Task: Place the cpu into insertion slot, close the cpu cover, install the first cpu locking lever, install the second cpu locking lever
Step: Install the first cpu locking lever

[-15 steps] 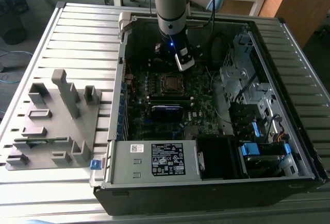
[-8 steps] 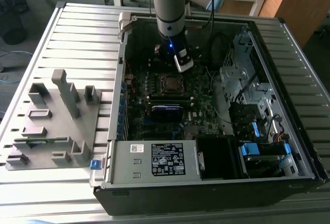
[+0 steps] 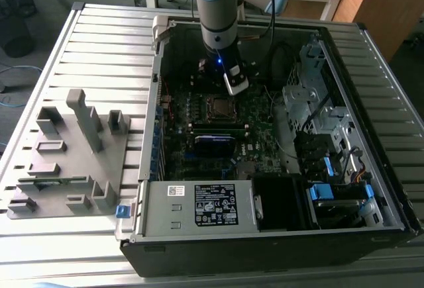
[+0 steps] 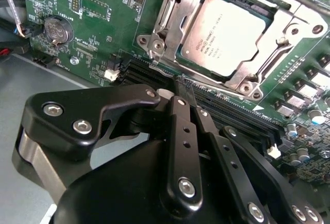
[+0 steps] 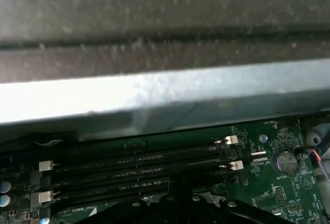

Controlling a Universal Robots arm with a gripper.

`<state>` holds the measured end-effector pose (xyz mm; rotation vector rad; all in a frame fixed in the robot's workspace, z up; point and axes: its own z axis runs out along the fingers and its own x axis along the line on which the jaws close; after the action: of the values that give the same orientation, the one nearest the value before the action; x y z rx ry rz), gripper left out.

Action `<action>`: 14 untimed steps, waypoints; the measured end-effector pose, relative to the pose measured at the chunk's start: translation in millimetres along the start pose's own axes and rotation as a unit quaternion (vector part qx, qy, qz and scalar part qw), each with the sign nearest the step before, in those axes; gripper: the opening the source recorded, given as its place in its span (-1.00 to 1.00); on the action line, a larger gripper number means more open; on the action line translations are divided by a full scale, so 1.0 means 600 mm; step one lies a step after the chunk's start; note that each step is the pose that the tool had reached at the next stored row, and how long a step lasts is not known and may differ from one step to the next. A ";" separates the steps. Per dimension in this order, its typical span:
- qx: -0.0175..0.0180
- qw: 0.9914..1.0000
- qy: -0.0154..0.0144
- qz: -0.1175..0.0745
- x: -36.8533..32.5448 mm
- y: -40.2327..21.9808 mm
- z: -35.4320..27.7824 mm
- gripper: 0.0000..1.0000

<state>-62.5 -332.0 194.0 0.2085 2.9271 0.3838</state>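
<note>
The slatted grey metal surface (image 3: 99, 43) carries two things in the exterior view. A grey holder block (image 3: 73, 162) (pegs and pockets moulded in) sits toward eight o'clock; the open computer case (image 3: 265, 251) spans centre to four o'clock.

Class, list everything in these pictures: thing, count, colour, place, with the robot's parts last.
table: one, grey, slatted.
case: one, black, on the table.
fixture: one, grey, on the table, exterior view's left of the case.
board: one, green, inside the case.
cpu: one, silver-grey, mid-board.
cover: one, silvery, down around the cpu.
coin cell: one, silver, on the board.
memory slots: several, black, beside the cpu.
arm: one, grey-blue, over the case.
gripper: one, black, shut, near the cpu.
</note>
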 end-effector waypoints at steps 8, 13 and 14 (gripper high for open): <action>-0.001 1.000 -0.003 -0.001 0.000 -0.003 0.003 -0.79; -0.001 1.000 -0.006 -0.002 0.001 -0.004 0.006 -0.79; -0.001 1.000 -0.006 -0.002 0.001 -0.004 0.006 -0.79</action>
<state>-62.4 -333.5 189.7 0.2046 2.9137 0.3840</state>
